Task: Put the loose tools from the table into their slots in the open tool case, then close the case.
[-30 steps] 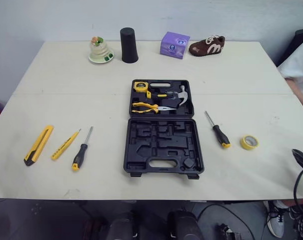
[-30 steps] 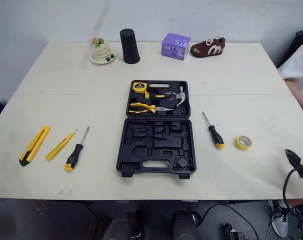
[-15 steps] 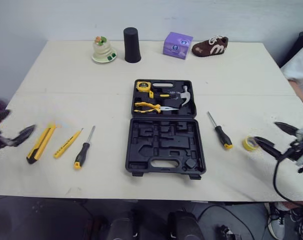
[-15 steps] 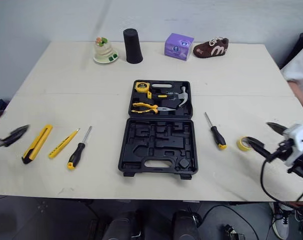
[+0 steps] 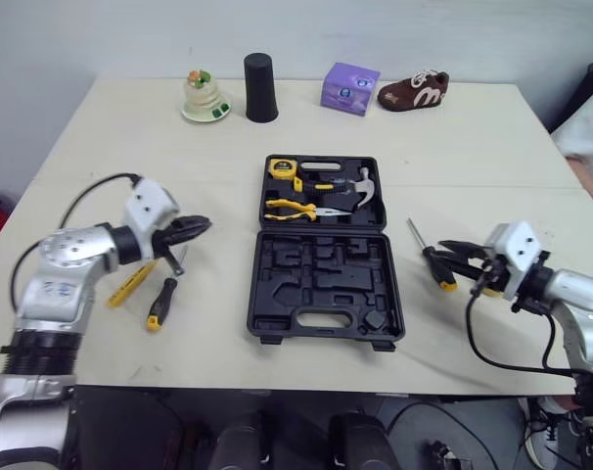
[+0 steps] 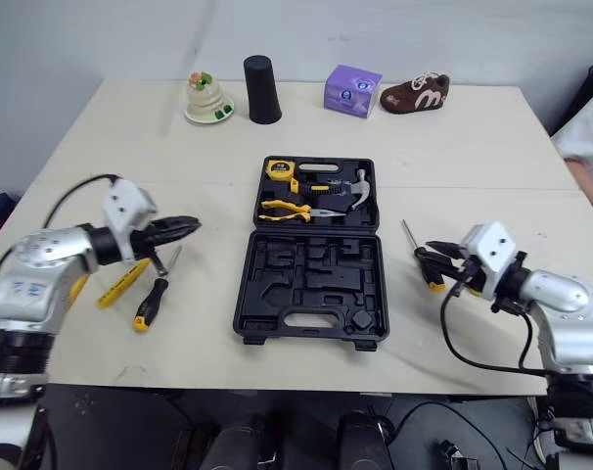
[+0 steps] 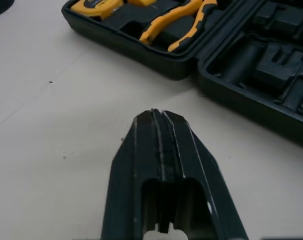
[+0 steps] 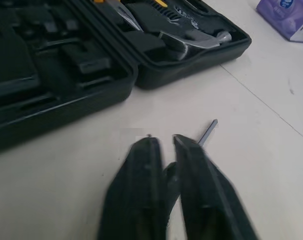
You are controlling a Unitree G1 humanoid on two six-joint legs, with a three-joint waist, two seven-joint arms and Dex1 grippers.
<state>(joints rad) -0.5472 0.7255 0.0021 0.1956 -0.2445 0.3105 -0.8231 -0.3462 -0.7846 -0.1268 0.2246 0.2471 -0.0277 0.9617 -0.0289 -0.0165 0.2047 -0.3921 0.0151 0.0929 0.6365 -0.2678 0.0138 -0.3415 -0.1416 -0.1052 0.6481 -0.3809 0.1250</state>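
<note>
Left gripper (image 7: 159,120): fingers pressed flat together, nothing between them, tips over bare table (image 5: 111,137). Ahead of those tips lies the open tool case (image 5: 326,318), and the half nearer them on the robot's side is all empty moulded slots. The half farther from the robot holds a yellow tape measure (image 5: 281,168), yellow-handled pliers (image 5: 289,207) and a hammer (image 5: 361,187), each seated in its slot. Just beside this gripper, on the robot's side, lie a black-handled screwdriver (image 5: 159,304) and a slim yellow tool (image 5: 128,284), side by side. Right gripper (image 8: 163,142): fingers a narrow gap apart, low over the handle of a second screwdriver (image 8: 207,131). Its bare shaft sticks out past the tips, and contact with the handle cannot be judged. The case sits off to this gripper's inner side, hammer corner closest. Lettering: the tape measure's face label is too small to read. Far beyond both grippers, the purple box (image 5: 350,88) carries a round printed mark with unreadable text. The brown shoe (image 5: 414,90) shows a white M-shaped mark on its side.
</note>
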